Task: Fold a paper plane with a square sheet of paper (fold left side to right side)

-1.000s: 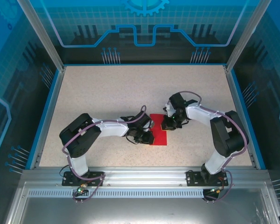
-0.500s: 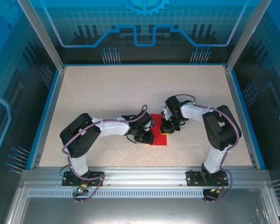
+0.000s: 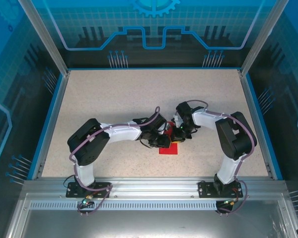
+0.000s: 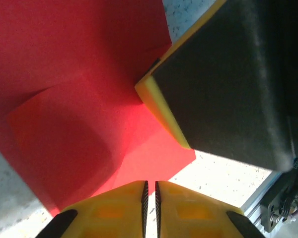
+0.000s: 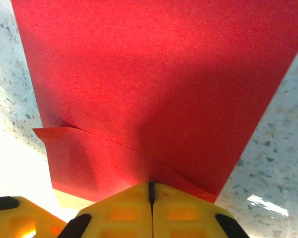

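The square sheet of paper (image 3: 170, 148) is bright red and lies flat on the speckled table, partly folded, with both grippers over its upper part. My left gripper (image 3: 164, 140) comes in from the left; in the left wrist view its yellow fingertips (image 4: 150, 182) are shut with nothing between them, just above the sheet's near corner (image 4: 79, 74). My right gripper (image 3: 178, 137) is shut too, its tips (image 5: 150, 184) resting on a folded flap of the sheet (image 5: 154, 74). One right finger (image 4: 223, 84) stands on the paper close beside the left gripper.
The speckled table (image 3: 114, 99) is ringed by a blue rim and an aluminium frame (image 3: 149, 186) at the near edge. Both arms bend inward and meet near the middle, almost touching.
The left gripper has moved right and up onto the paper, close against the right gripper. The right gripper came down a second ago and has held still since.
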`<act>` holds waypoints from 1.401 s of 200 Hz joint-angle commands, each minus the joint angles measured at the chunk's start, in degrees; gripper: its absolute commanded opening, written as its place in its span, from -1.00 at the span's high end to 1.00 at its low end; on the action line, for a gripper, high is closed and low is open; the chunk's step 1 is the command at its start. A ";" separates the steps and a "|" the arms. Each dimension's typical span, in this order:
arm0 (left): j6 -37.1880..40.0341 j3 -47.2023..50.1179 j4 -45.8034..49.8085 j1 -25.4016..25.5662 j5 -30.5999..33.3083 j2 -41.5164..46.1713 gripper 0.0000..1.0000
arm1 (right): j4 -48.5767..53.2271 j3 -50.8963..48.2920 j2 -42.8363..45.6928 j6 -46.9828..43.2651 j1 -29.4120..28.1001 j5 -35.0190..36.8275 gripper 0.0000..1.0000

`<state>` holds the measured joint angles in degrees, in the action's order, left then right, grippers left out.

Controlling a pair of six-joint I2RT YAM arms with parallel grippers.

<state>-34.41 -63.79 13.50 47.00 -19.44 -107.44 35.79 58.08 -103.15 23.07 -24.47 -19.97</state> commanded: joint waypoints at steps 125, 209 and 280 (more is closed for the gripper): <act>0.17 9.34 0.27 0.13 -1.71 1.27 0.71 | 2.88 0.23 -2.75 0.13 -0.03 3.42 0.89; 0.23 16.69 0.65 0.11 -1.65 5.61 0.71 | 2.67 0.73 -2.77 0.23 0.04 2.77 0.88; -0.63 18.29 -0.45 -5.01 -1.98 15.62 0.53 | -6.79 -2.15 7.34 2.96 1.84 -3.17 0.53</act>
<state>-34.48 -45.76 9.52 44.66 -20.69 -96.27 33.45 57.45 -101.75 24.56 -24.21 -21.45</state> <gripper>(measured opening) 0.198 0.155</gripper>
